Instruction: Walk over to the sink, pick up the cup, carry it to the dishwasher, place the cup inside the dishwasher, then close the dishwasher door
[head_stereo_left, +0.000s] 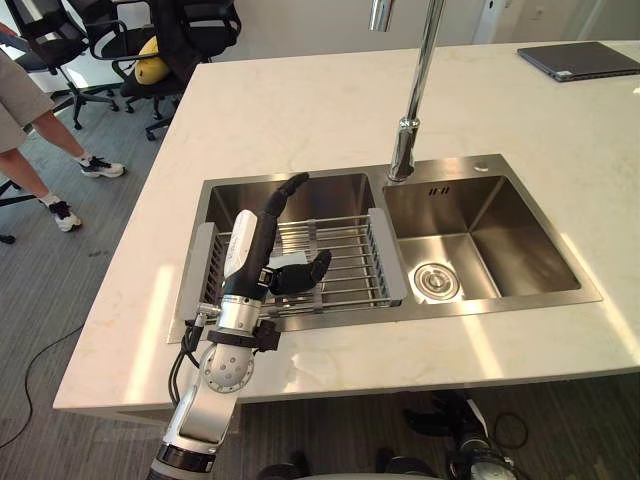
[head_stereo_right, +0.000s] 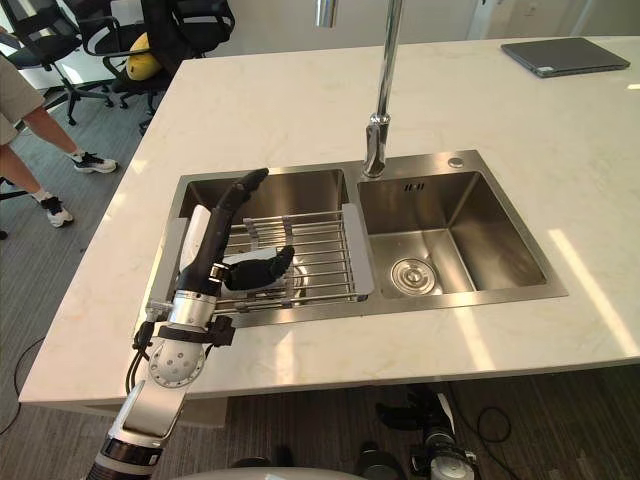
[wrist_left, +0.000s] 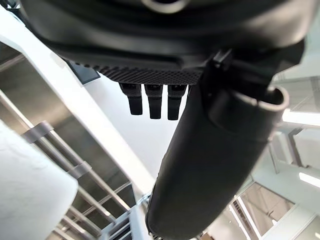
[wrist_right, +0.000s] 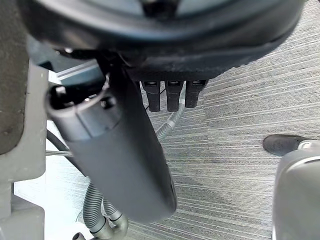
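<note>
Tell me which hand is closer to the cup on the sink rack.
Left. The left hand is over the rack, open, with the white cup right beside its thumb. The right hand hangs low over the carpeted floor, away from the rack.

The sink (head_stereo_left: 480, 305) sits in the counter (head_stereo_left: 300, 110), near the front edge. It has two bowls side by side. A rack (head_stereo_left: 350, 260) lies across the left bowl (head_stereo_left: 240, 195). The cup (head_stereo_left: 288, 262) is on the rack. The left hand (head_stereo_left: 250, 240) is over the rack, and the cup is beside its thumb. The drain (head_stereo_left: 436, 281) is in the right bowl (head_stereo_left: 520, 250). The tap (head_stereo_left: 415, 90) stands behind the sink, between the bowls. A laptop (head_stereo_left: 580, 58) lies on the far right corner of the counter. Chairs (head_stereo_left: 150, 40) stand past the far left corner. A person (head_stereo_left: 30, 110) stands left of the counter.
</note>
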